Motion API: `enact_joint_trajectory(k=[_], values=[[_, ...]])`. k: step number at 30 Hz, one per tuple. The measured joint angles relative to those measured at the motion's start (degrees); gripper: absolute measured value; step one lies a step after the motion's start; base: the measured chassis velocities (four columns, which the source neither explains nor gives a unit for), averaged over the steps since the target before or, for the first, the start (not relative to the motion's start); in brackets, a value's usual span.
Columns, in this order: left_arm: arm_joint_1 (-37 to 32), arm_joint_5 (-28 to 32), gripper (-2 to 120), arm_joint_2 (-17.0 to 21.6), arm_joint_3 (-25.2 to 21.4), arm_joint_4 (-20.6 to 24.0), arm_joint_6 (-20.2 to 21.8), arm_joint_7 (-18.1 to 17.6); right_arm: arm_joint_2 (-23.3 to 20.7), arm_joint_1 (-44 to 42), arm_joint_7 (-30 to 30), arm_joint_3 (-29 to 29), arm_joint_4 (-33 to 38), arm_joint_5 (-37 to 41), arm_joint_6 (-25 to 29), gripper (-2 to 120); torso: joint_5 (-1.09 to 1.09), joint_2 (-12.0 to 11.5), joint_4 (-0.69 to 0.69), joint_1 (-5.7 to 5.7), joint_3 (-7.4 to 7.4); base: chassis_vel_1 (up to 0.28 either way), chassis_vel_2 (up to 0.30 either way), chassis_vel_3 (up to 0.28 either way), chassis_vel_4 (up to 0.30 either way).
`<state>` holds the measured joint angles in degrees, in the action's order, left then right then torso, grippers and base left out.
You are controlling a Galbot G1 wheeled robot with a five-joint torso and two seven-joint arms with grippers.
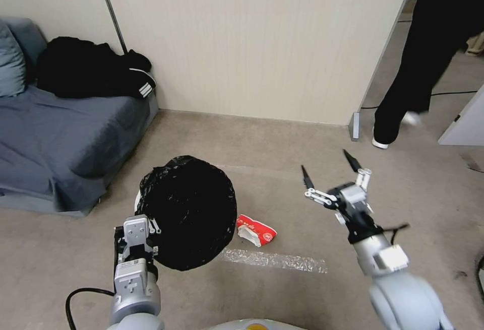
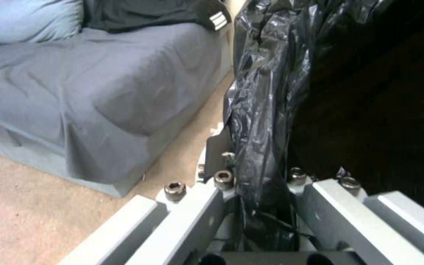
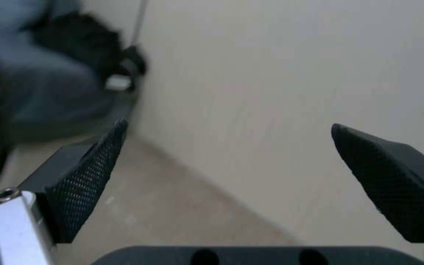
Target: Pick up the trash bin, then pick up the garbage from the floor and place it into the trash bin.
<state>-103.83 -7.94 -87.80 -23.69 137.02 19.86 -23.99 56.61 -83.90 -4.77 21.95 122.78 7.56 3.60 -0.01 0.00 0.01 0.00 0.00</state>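
Trash bin (image 1: 189,211) is tilted, its liner-covered mouth facing the camera; the white body is almost wholly hidden. Left gripper (image 1: 142,229) pinches its rim at 8 o'clock. Red-and-white wrapper (image 1: 256,229) lies on the carpet (image 1: 282,138) at 3 o'clock, long axis 10-to-4. Right gripper (image 1: 330,169) hovers beyond, jaws spread.

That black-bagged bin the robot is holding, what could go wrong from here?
The left hand pinches the trash bin by one edge of its rim and thin liner, so the bin might tilt or slip. The red-and-white wrapper lies close beside the bin, so the open right hand could bump it when reaching down.
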Motion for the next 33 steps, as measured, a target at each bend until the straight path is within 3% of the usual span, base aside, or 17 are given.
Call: enact_joint_trajectory(k=[1, 2, 6, 7, 10, 11, 14, 15, 18, 19, 22, 28, 33], values=[[0.5, 0.0, 1, -0.1, -0.1, -0.3, 0.1, 0.0, -3.0, 2.1, -0.7, -2.5, -0.6, 1.9, -2.3, 100, 0.02, 0.0, -0.02, 0.0, 0.0, 0.0, 0.0, 0.0, 0.0], [0.5, 0.0, 1, -0.1, -0.1, -0.3, 0.1, 0.0, -3.0, 2.1, -0.7, -2.5, -0.6, 1.9, -2.3, 100, 0.02, 0.0, -0.02, 0.0, 0.0, 0.0, 0.0, 0.0, 0.0], [1.6, 0.0, 1, -1.1, 0.0, -1.8, 0.1, 0.0, -10.0, 13.6, -3.8, -15.0, -4.9, 6.5, -9.0, 100, 0.02, 0.0, -0.02, 0.0, 0.0, 0.0, 0.0, 0.0, 0.0], [1.6, 0.0, 1, -1.1, 0.0, -1.8, 0.1, 0.0, -10.0, 13.6, -3.8, -15.0, -4.9, 6.5, -9.0, 100, 0.02, 0.0, -0.02, 0.0, 0.0, 0.0, 0.0, 0.0, 0.0], [2.5, -0.1, 1, -1.7, 0.2, -2.6, 0.0, 0.0, -10.7, 23.2, -5.3, -25.4, -9.7, 8.1, -12.3, 100, 0.01, 0.0, -0.02, 0.0, 0.0, 0.0, 0.0, 0.0, 0.0], [2.5, -0.1, 1, -1.7, 0.2, -2.6, 0.0, 0.0, -10.7, 23.2, -5.3, -25.4, -9.7, 8.1, -12.3, 100, 0.01, 0.0, -0.02, 0.0, 0.0, 0.0, 0.0, 0.0, 0.0], [3.2, -0.1, 1, -2.7, -0.1, -2.7, 0.0, 0.1, -10.8, 32.9, -5.8, -38.8, -14.0, 11.7, -16.4, 100, 0.01, 0.0, -0.03, 0.0, 0.0, 0.0, 0.0, 0.0, 0.0], [3.2, -0.1, 1, -2.7, -0.1, -2.7, 0.0, 0.1, -10.8, 32.9, -5.8, -38.8, -14.0, 11.7, -16.4, 100, 0.01, 0.0, -0.03, 0.0, 0.0, 0.0, 0.0, 0.0, 0.0], [3.1, 0.8, 1, -3.2, -0.2, -2.8, 0.0, 0.1, -9.5, 42.8, -6.4, -49.4, -18.2, 14.7, -18.2, 100, -0.01, 0.0, -0.01, 0.0, 0.0, 0.0, 0.0, 0.0, 0.0], [3.1, 0.8, 1, -3.2, -0.2, -2.8, 0.0, 0.1, -9.5, 42.8, -6.4, -49.4, -18.2, 14.7, -18.2, 100, -0.01, 0.0, -0.01, 0.0, 0.0, 0.0, 0.0, 0.0, 0.0], [3.0, 1.1, 1, -3.5, -0.3, -2.8, 0.0, 0.1, -7.6, 49.1, -9.3, -57.6, -22.8, 15.4, -18.7, 100, 0.0, 0.0, 0.0, 0.01, 0.0, 0.0, 0.0, 0.0, 0.0], [3.0, 1.5, 1, -3.8, -0.4, -2.4, 0.1, 0.2, -4.6, 50.8, -13.0, -61.7, -29.1, 13.8, -19.3, 100, 0.01, 0.0, -0.02, 0.0, 0.0, 0.0, 0.0, 0.0, 0.0], [2.7, 2.8, 1, -3.3, -1.5, -1.9, 0.2, 0.1, -2.3, 49.9, -15.0, -61.0, -36.0, 11.2, -17.6, 100, 0.01, 0.0, -0.01, 0.01, 0.0, 0.0, 0.0, 0.0, 0.0]])
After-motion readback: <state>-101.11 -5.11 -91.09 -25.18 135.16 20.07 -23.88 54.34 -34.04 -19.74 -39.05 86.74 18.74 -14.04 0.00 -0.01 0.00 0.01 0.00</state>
